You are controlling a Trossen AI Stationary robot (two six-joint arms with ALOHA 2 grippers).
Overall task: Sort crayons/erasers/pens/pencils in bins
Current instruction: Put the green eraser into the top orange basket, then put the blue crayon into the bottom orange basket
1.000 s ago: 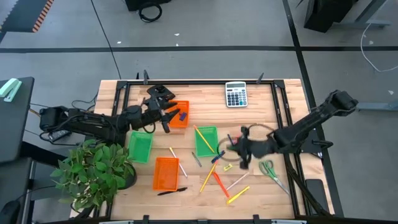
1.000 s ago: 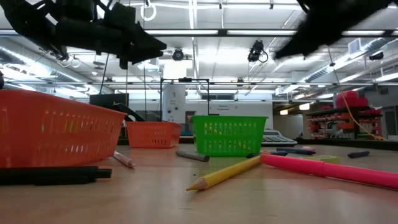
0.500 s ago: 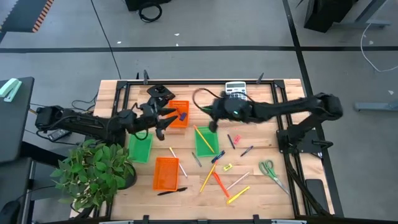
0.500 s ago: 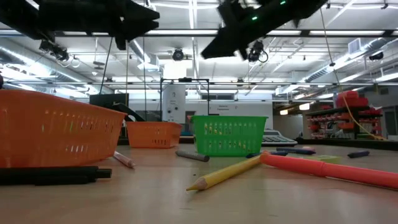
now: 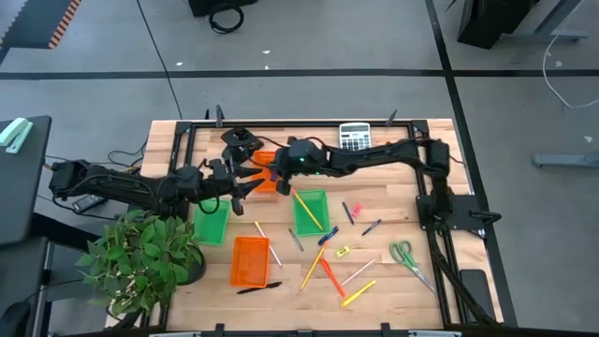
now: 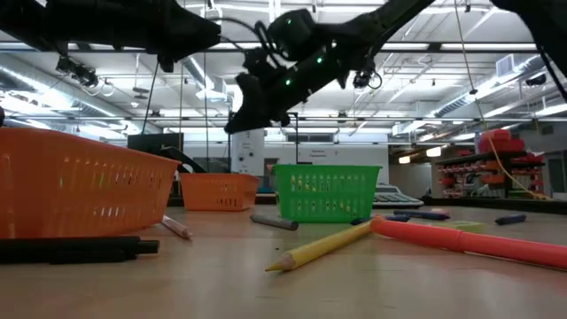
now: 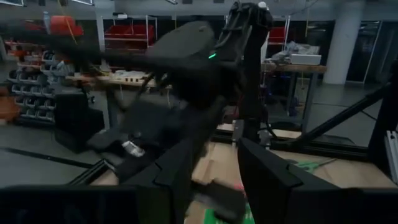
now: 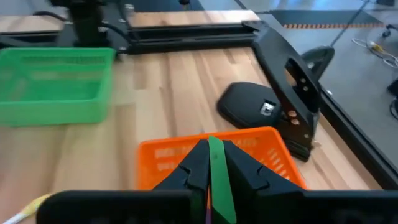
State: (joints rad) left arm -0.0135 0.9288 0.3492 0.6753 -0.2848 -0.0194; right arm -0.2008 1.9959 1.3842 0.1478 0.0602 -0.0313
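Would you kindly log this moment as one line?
right gripper: shut on green item, above far orange bin | left gripper: beside same bin, fingers apart

We count four bins: two orange (image 5: 250,259) (image 5: 265,174) and two green (image 5: 211,222) (image 5: 310,212). We see one calculator (image 5: 355,138) and one pair of scissors (image 5: 403,252).

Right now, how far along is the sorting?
Early. Done: one pencil lies in the middle green bin. In hand: right gripper holds a green piece over the far orange bin, left gripper open beside it. Left: pens, crayons, erasers and more pencils loose on the table.
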